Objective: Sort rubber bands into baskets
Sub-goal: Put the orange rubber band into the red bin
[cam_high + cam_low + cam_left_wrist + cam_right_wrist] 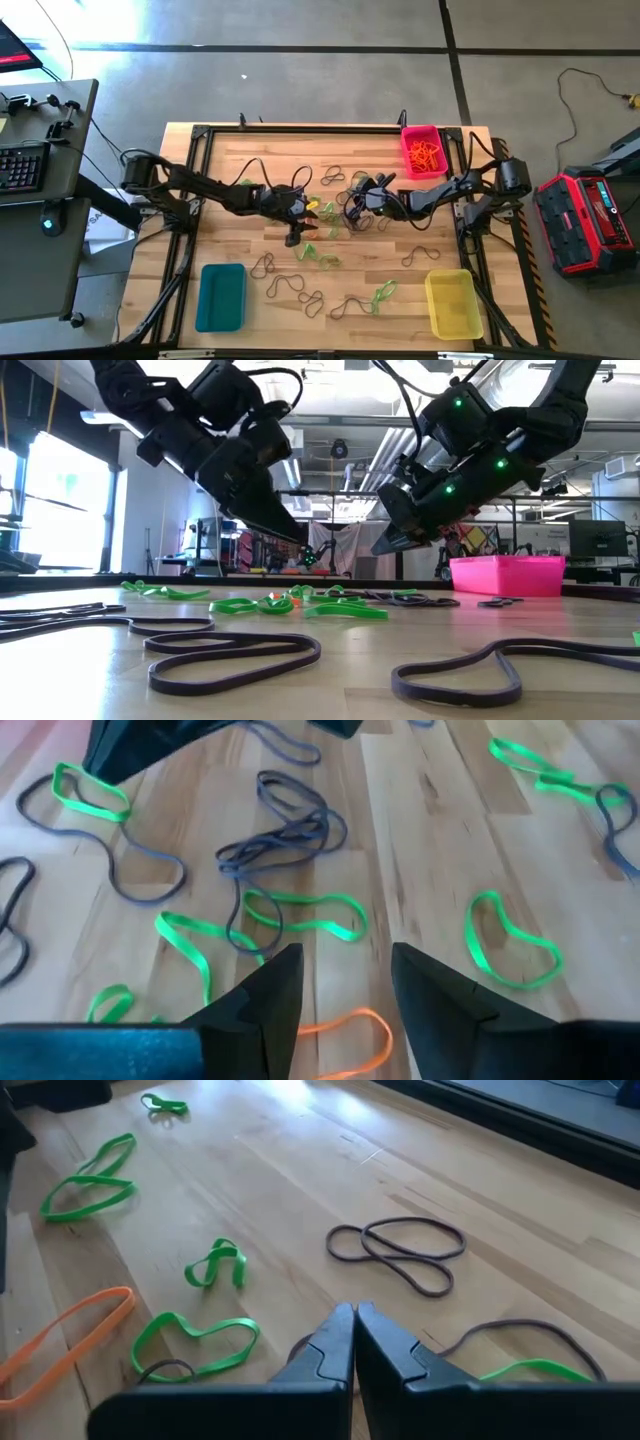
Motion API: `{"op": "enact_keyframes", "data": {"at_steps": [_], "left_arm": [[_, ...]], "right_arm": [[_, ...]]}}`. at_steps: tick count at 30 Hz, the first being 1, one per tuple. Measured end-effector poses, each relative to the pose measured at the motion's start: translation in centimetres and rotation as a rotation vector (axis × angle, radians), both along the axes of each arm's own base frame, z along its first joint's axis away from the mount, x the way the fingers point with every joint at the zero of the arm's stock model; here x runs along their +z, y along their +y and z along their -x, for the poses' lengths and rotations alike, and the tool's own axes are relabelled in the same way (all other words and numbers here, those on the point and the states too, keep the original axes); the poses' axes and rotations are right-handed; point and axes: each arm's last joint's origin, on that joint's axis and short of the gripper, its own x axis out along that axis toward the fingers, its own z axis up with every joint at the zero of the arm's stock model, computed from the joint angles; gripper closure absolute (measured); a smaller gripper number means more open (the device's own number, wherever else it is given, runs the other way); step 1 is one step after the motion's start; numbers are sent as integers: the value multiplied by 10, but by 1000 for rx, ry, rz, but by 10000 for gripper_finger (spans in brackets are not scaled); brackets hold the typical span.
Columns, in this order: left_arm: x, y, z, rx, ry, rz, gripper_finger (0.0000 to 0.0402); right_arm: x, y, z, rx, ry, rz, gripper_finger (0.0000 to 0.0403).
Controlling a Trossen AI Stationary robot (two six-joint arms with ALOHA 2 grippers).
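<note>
Orange, green and dark rubber bands lie loose on the wooden table. My left gripper [303, 207] [345, 975] hangs open above the table's middle, and an orange band [350, 1032] lies on the wood under the gap between its fingers. Green bands [300, 915] and dark bands [285, 830] lie just beyond it. My right gripper [356, 200] [353, 1320] is shut a little to the right, clear of the table, with nothing seen between its fingers. The pink basket [408, 150] at the far right holds orange bands [425, 155]. The teal basket [221, 296] and the yellow basket [453, 302] stand near the front edge.
Dark bands [300, 290] and a green band [382, 295] lie between the teal and yellow baskets. In the low view both grippers [300, 538] [382, 546] hang well above the wood. A black frame [200, 130] borders the table's far side.
</note>
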Motion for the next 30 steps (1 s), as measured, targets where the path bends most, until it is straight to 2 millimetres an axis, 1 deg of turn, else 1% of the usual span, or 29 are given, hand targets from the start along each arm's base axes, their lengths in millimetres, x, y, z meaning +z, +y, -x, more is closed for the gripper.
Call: {"op": "enact_keyframes", "data": {"at_steps": [7,12,19,30], "left_arm": [[-9,0,-7,-24,38,-29,254],[-17,1,-7,-24,105,-33,254],[-18,3,-5,17,124,-77,254],[-20,12,-3,31,155,-62,254]], "right_arm": [[0,-1,0,-5,0,0,402],[0,-1,0,-4,0,0,402],[0,-1,0,-5,1,0,402],[0,-1,0,-5,1,0,402]]}}
